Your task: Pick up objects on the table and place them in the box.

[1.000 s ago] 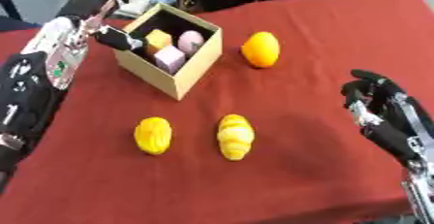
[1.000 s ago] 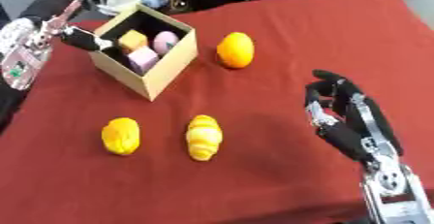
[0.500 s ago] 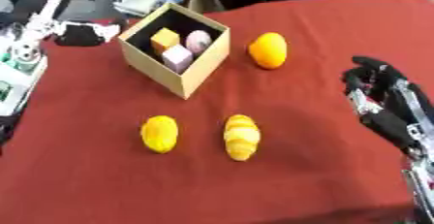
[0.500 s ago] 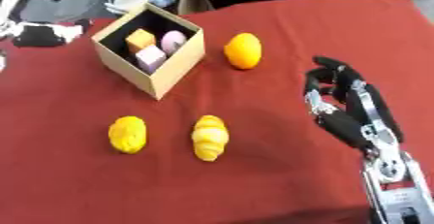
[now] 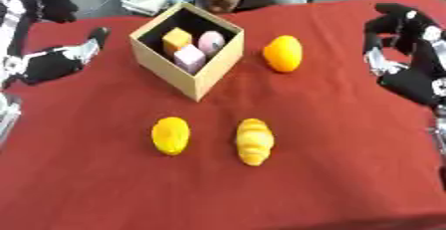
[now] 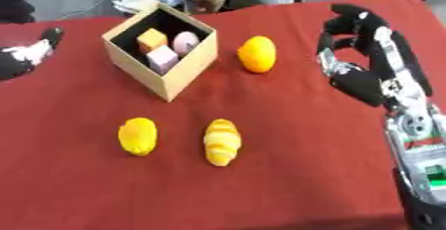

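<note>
Red cloth covers the worktop (image 5: 348, 174), where the robot's right hand (image 6: 353, 50) hangs above the right side with its fingers curled inward and nothing in them, touching none of the objects. The left hand (image 5: 52, 59) lies at the far left edge, beside the cardboard box (image 5: 187, 50) but apart from it; it is black with a pale patch, its fingers are hard to make out, and whether they are spread or curled cannot be told. It holds nothing that shows.

Against the picture of a second ago, the left hand, then raised over the box's left rim, is now drawn back to the left, clear of the box. The right hand sits further up the right side than before. The whole scene also lies differently in the picture, so the camera has moved; the loose objects keep their places relative to one another.

One box stands open, tilted corner-on toward the viewer. Inside it are three pieces: one orange block (image 5: 177, 39), one pink rounded piece (image 5: 211, 41) and one pale lilac block (image 5: 189, 57). Three objects lie on the cloth outside: one orange fruit (image 5: 283, 53) just right of the box, one yellow lemon-shaped fruit (image 5: 170, 135) in front of it, and one croissant-like pastry (image 5: 254, 141) just beside that fruit, to its right.
</note>
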`<state>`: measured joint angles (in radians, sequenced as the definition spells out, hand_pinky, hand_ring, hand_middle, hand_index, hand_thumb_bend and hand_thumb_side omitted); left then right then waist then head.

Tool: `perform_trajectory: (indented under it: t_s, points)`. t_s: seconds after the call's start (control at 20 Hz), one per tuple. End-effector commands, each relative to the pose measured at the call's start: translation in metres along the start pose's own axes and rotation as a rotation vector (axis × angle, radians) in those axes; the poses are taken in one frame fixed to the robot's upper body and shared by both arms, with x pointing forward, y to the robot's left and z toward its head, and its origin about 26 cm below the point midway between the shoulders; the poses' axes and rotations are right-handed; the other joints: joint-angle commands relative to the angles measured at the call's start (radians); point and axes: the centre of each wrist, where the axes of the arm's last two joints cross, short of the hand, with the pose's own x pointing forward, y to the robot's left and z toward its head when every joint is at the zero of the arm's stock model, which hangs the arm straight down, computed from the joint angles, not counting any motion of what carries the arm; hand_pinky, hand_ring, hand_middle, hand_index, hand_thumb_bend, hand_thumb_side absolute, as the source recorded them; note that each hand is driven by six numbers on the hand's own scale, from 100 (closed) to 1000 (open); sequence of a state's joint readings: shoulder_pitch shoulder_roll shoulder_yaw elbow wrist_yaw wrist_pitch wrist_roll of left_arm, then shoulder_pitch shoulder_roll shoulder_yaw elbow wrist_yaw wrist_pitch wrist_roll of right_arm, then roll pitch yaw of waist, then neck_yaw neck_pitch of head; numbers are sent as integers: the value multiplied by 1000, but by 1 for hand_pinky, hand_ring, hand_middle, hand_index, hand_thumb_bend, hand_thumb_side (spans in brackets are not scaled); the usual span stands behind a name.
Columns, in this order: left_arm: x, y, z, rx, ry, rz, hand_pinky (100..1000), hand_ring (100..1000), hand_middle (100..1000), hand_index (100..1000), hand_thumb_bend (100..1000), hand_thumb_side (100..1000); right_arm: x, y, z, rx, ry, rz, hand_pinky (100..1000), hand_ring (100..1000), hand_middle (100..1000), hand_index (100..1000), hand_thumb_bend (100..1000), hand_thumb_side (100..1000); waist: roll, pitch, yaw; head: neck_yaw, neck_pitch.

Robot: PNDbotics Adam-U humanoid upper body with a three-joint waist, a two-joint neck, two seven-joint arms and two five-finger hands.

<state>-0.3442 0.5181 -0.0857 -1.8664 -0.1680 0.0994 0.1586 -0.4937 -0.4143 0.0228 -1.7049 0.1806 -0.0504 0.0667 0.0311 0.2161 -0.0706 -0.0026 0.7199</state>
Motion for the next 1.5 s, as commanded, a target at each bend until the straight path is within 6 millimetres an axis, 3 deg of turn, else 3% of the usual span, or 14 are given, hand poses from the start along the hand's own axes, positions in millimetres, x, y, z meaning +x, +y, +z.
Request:
perform_trajectory:
  t_s: [0.05, 0.4, 0.55, 0.85, 1.2, 1.3, 1.4, 1.45, 1.5]
  points:
    - [5, 0, 6, 47, -12, 58, 664, 590, 562, 761, 447, 275, -5, -22, -17, 7, 6, 52, 660, 741, 674, 861, 100, 276, -16, -16, 8, -12, -8]
    - [1, -17, 24, 84, 16, 167, 658, 585, 557, 756, 440, 284, -38, -44, -48, 43, 132, 87, 661, 744, 676, 860, 100, 318, -19, -13, 41, -23, -7]
    - [2, -25, 29, 74, 18, 206, 657, 585, 557, 756, 441, 291, -58, -48, -58, 95, 215, 169, 671, 749, 690, 860, 100, 290, -21, -14, 52, -23, -3]
    - [0, -36, 34, 63, 28, 256, 655, 584, 555, 756, 439, 298, -87, -34, -74, 233, 300, 355, 694, 778, 734, 886, 100, 343, -18, -16, 64, -25, 2]
    - [-5, -47, 41, 36, 56, 285, 656, 582, 555, 759, 436, 316, -101, -15, -82, 364, 326, 483, 732, 815, 780, 907, 100, 433, -13, -15, 76, -33, 7]
    - [-6, -49, 43, 31, 64, 292, 656, 582, 554, 759, 437, 319, -103, -11, -84, 391, 332, 504, 743, 826, 798, 916, 158, 454, -12, -15, 79, -37, 8]
    - [-7, -52, 45, 28, 68, 301, 656, 581, 554, 760, 436, 323, -105, -8, -85, 412, 339, 518, 745, 828, 800, 918, 162, 473, -10, -15, 82, -38, 7]
    - [-8, -53, 46, 25, 71, 304, 657, 582, 554, 761, 456, 307, -107, -5, -85, 427, 341, 525, 752, 835, 806, 924, 240, 446, -10, -15, 83, -39, 7]
    - [-9, -54, 47, 22, 74, 307, 657, 582, 555, 761, 437, 328, -108, -3, -85, 444, 342, 533, 752, 836, 808, 924, 196, 479, -9, -16, 83, -40, 7]
